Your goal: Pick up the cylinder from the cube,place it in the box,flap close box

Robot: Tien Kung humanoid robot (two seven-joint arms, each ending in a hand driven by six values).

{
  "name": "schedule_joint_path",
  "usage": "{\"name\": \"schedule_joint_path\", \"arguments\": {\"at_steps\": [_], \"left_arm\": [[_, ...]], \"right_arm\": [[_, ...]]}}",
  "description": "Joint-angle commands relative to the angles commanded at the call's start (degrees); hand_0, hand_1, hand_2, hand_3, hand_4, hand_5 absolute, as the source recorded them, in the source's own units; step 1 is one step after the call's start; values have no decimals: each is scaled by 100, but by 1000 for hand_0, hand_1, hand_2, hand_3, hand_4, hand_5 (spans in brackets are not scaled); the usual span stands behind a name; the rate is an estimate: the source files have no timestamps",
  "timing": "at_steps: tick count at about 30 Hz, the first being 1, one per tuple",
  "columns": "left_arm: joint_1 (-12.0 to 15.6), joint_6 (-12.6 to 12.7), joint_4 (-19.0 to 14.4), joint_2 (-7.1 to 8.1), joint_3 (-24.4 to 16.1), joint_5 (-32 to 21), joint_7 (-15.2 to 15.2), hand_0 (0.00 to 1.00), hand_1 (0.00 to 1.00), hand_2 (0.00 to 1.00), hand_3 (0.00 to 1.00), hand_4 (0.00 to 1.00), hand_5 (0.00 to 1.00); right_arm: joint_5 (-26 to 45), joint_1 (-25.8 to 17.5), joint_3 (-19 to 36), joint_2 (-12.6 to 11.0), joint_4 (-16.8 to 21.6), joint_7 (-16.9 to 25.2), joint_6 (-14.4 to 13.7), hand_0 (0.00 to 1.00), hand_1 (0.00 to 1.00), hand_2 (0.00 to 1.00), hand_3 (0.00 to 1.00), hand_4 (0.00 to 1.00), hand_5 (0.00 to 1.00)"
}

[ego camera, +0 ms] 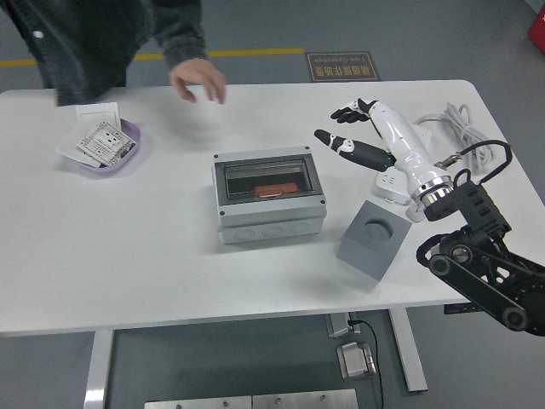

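**A:** so where's the cylinder (274, 189) sitting? Can it be made out at all?

**B:** yeah, something orange and dark is seen lying flat inside the box (268, 198), through the smoked see-through flap (263, 181). The flap looks to be laid down over the opening. The box is parked around the middle of the table (170, 273).

**A:** and the cube (372, 238)?

**B:** grey, placed just right of the box and a bit nearer, not touching it. A round recess is seen in its top, and nothing's in it.

**A:** what about the right hand (366, 136)?

**B:** it's held up over the table, right of the box and farther back, well apart from both box and cube. The fingers (344, 112) are spread out loose, thumb stuck out toward the left, and nothing is gripped. A white power strip (400, 179) is partly hidden under the forearm, with its cable (464, 128) looped at the far right.

**A:** left arm?

**B:** not seen anywhere in the shot.

**A:** anyone else around?

**B:** a person's hand (197, 81) is hung over the far edge, left of centre, fingers drooped, nothing held. A purple tray (129, 136) with some white cards (98, 136) is set at the far left.
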Motion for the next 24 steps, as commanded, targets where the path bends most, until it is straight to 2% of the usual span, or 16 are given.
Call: {"name": "schedule_joint_path", "arguments": {"at_steps": [5,11,16,21,24], "left_arm": [[59,1,0,13,-176,129,23,652,694,579,580,552,109],[85,4,0,18,-169,112,20,652,694,578,580,550,106],[58,5,0,58,-10,-8,-13,652,694,578,580,547,103],[9,6,0,131,179,-152,-70,652,694,578,580,544,102],[-12,-1,0,169,199,-137,-73,652,694,578,580,544,102]], "right_arm": [[875,-789,1007,70,64,635,-73,672,617,592,613,957,834],[2166,-1581,2008,234,35,1467,50,665,601,585,610,960,836],[3066,-1755,2593,296,31,1897,80,670,610,588,611,962,832],[3642,-1829,2818,282,62,1970,68,687,627,600,627,964,829],[3751,-1880,2894,269,75,1972,56,687,627,600,627,964,829]]}}
